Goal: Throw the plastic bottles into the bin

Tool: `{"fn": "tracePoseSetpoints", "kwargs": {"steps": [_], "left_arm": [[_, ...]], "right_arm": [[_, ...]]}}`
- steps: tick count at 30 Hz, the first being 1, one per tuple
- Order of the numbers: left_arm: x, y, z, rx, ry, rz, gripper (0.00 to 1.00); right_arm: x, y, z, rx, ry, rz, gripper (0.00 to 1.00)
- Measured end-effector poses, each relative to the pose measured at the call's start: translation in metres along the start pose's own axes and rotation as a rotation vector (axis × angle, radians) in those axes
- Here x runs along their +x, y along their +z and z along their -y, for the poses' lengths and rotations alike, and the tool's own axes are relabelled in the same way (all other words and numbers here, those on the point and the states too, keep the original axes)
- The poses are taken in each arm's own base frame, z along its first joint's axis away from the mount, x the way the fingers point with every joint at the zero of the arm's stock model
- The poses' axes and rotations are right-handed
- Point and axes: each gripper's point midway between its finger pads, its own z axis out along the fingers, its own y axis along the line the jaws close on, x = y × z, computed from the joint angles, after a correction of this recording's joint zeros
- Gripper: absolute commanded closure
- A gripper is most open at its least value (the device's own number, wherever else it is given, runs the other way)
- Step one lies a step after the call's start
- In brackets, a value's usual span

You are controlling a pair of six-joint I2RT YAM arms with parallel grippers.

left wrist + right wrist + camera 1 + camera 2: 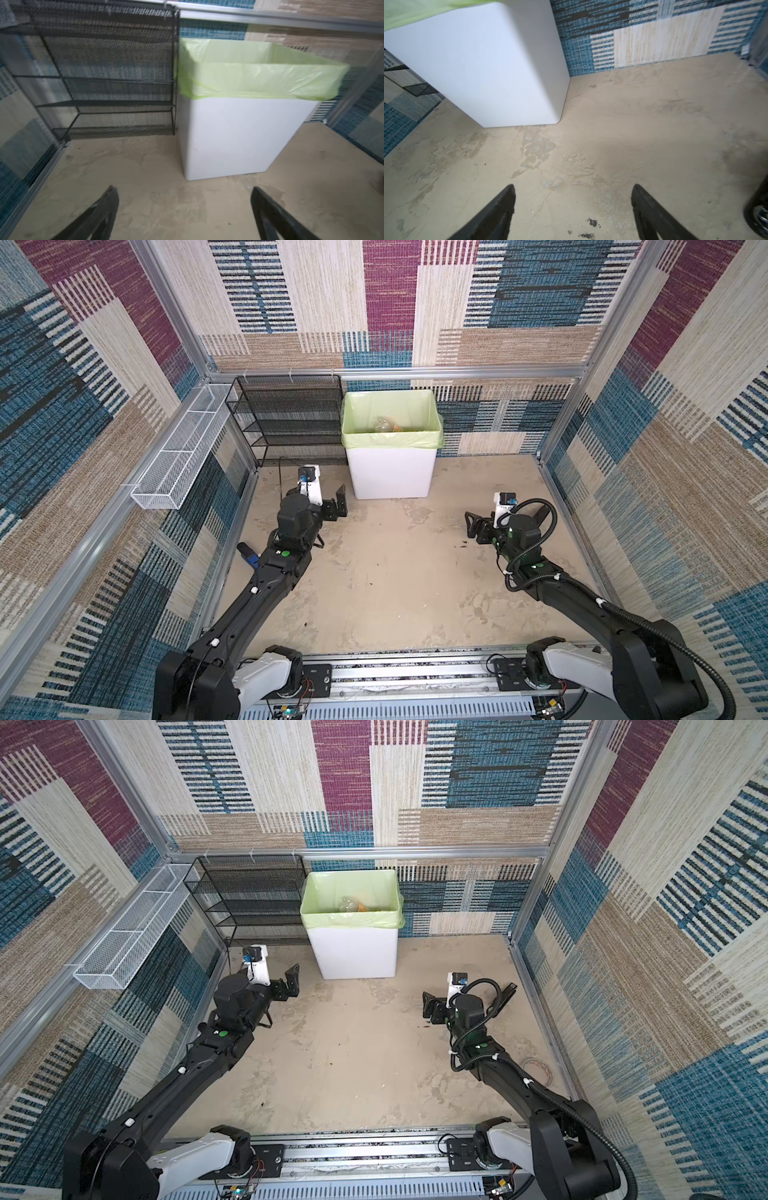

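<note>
At left, wide-spread, empty left gripper [184, 189]. Mid-scene, by the back wall, white bin [390, 472] with plastic bottles [384, 425] inside, orange label too small to read. At right, right gripper [573, 187] equally spread, empty.

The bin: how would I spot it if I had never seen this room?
Look along the back wall. Beside the black mesh rack, on its right in both top views, stands the bin. It alone is a solid white box, with a light green bag over its rim.
</note>
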Motion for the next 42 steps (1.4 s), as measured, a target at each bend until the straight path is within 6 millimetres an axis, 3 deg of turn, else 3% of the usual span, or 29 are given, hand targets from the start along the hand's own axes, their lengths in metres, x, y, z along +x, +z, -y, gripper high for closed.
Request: {"fn": "tracePoseSetpoints", "kwargs": {"steps": [3,6,14,18,24,29,32,35,42], "left_arm": [[0.046,-0.01,-0.024,-0.098,0.005,-0.035,0.01],[0.075,-0.016,-0.044,-0.191,0.012,-0.044,0.01],[0.119,-0.016,-0.087,-0.386,0.093,-0.065,0.01],[0.134,-0.01,-0.1,-0.426,0.123,-0.082,0.01],[0.163,0.0,-0.112,-0.435,0.125,-0.119,0.01],[0.156,0.016,-0.105,-0.356,0.111,-0.102,0.01],[0.166,0.026,-0.103,-0.308,0.11,-0.147,0.01],[0.153,0.038,-0.099,-0.247,0.094,-0.134,0.01],[0.163,0.04,-0.096,-0.197,0.086,-0.181,0.01]], "right_arm": [[-0.008,-0.015,0.017,0.071,-0.019,0.105,0.08],[-0.014,-0.027,0.039,0.165,-0.025,0.195,0.07],[0.011,-0.051,0.127,0.502,0.011,0.256,0.07],[0.029,-0.049,0.148,0.571,0.018,0.235,0.06],[0.025,-0.037,0.15,0.535,-0.006,0.287,0.06],[0.013,-0.021,0.133,0.417,-0.059,0.304,0.05],[0.018,-0.012,0.122,0.34,-0.098,0.286,0.03],[0.028,-0.006,0.118,0.303,-0.116,0.255,0.01],[0.02,-0.005,0.112,0.275,-0.133,0.286,0.01]]}}
